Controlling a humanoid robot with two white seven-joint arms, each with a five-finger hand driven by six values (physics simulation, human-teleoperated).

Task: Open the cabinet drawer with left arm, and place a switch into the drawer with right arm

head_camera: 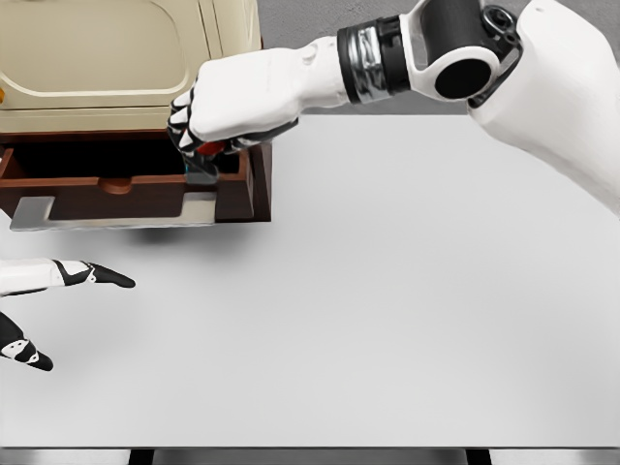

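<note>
The cream cabinet (107, 58) stands at the table's back left with its brown wooden drawer (126, 194) pulled out toward me. My right hand (205, 131) hovers over the drawer's right end, fingers curled around the switch (203, 160), a small dark object with a red part, partly hidden under the fist. My left hand (68, 310) rests low at the left edge, in front of the drawer, fingers spread and holding nothing. The drawer's inside is dark and mostly hidden.
A grey metal plate (107, 211) lines the drawer's front lip. The white table (387, 310) stretches to the right and toward me. My right arm (465, 58) crosses the upper right.
</note>
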